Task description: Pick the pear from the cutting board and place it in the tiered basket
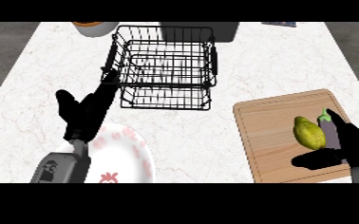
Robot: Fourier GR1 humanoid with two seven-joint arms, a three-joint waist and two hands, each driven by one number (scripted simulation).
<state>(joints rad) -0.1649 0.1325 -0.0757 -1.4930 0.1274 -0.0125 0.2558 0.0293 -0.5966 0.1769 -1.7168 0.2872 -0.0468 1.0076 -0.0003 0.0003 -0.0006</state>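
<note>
Left hand [88,109]: raised over the white tabletop [280,61], fingers straight and extended toward the black wire tiered basket [167,66], fingertips at or just beside its left frame; contact cannot be confirmed. It holds nothing. Below it lies a white plate with red pattern [129,159]. Wooden cutting board [273,133] sits at the right. The pear [308,133], yellow-green and intact, lies on the board, touching a small purple eggplant [329,132]. Right hand [336,147]: fingers spread around the eggplant, thumb below it, not closed on it.
</note>
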